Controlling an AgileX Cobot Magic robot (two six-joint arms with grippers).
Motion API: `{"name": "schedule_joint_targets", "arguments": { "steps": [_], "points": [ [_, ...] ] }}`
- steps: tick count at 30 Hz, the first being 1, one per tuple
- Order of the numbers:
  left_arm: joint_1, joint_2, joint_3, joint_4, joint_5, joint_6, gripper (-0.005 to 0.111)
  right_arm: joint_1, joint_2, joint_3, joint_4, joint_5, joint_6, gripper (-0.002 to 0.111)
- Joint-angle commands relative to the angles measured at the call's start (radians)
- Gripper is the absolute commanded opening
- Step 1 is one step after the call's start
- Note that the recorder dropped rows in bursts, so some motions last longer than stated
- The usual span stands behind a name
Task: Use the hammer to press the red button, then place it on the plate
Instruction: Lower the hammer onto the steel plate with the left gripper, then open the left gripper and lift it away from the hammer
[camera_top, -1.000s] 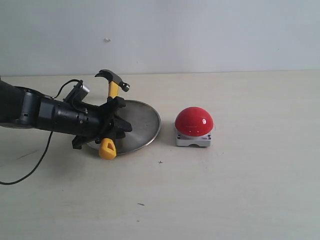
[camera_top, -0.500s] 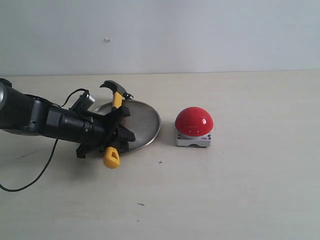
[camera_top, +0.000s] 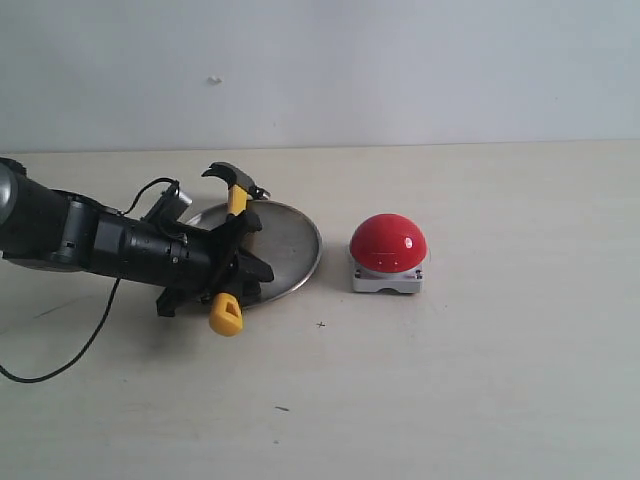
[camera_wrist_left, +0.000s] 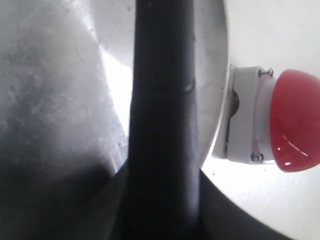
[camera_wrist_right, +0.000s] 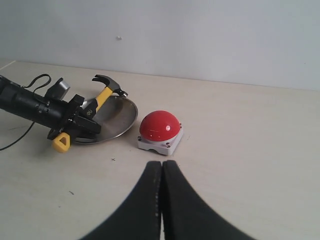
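Observation:
My left gripper (camera_top: 240, 258) is shut on the black grip of the hammer (camera_top: 233, 199), low over the near-left part of the silver plate (camera_top: 292, 248). The hammer's dark head points away past the plate's far rim. Its yellow looped end (camera_top: 225, 316) sticks out over the table just in front of the plate. In the left wrist view the black handle (camera_wrist_left: 162, 115) crosses the plate (camera_wrist_left: 50, 90), with the red button (camera_wrist_left: 295, 125) beyond the rim. The red button (camera_top: 388, 243) stands on its grey-white base right of the plate. My right gripper (camera_wrist_right: 161, 166) is shut and empty, back from the button (camera_wrist_right: 159, 125).
A black cable (camera_top: 72, 338) trails from the left arm across the table at the left. A pale wall rises behind the table. Small dark specks (camera_top: 320, 324) mark the tabletop in front of the plate.
The left arm has come down and slightly nearer with the hammer, so the handle now sits lower over the plate and the yellow end has dropped toward the table. The button and plate stay put.

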Motion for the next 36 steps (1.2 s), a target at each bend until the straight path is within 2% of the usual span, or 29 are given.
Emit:
{"name": "schedule_joint_targets", "arguments": {
  "steps": [1, 6, 13, 19, 36],
  "points": [
    [0.001, -0.007, -0.012, -0.008, 0.049, 0.015, 0.031, 0.002, -0.004, 0.007, 0.002, 0.004, -0.006, 0.0],
    [0.001, -0.007, -0.012, -0.008, 0.072, 0.011, 0.041, 0.002, -0.004, 0.007, 0.006, 0.003, -0.006, 0.0],
    [0.005, -0.007, -0.012, -0.008, 0.106, 0.005, 0.041, 0.002, -0.004, 0.007, 0.03, 0.003, -0.032, 0.0],
    [0.021, -0.007, -0.012, 0.069, 0.146, -0.047, 0.041, 0.002, -0.004, 0.007, 0.03, 0.003, -0.032, 0.0],
    [0.125, -0.01, -0.012, 0.278, 0.318, -0.112, 0.041, 0.002, -0.004, 0.007, 0.03, 0.007, -0.04, 0.0]
  ]
}}
